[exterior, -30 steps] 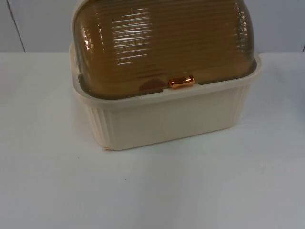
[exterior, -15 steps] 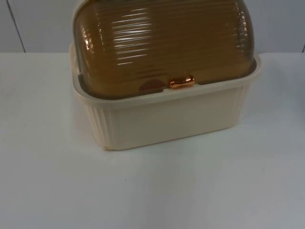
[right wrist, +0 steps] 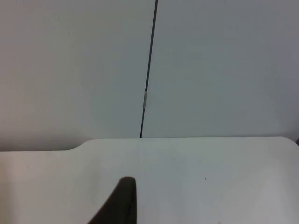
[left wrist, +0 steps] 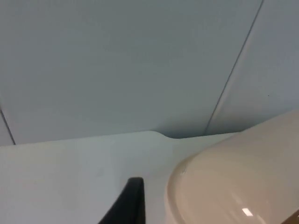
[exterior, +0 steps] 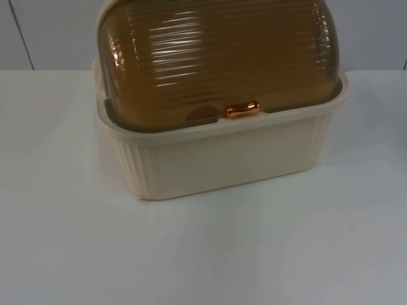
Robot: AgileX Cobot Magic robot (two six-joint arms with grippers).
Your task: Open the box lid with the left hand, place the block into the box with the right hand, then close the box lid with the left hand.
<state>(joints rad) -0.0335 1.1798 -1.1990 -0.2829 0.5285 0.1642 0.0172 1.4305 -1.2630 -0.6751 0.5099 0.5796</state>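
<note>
Top view shows the box (exterior: 216,152) mid-counter (exterior: 203,254) with its amber lid (exterior: 216,57) shut, so judging by that, every step remains; each gripper's state cannot be told.

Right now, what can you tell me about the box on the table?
The box is cream plastic with ribbed walls and a broad rim, standing upright on the white table near the grey wall. Its domed lid, translucent brown and ribbed, is shut, with a shiny copper-coloured handle at the front edge. A reddish-brown shape shows through the lid beside the handle. Nothing touches the box but the table.
</note>
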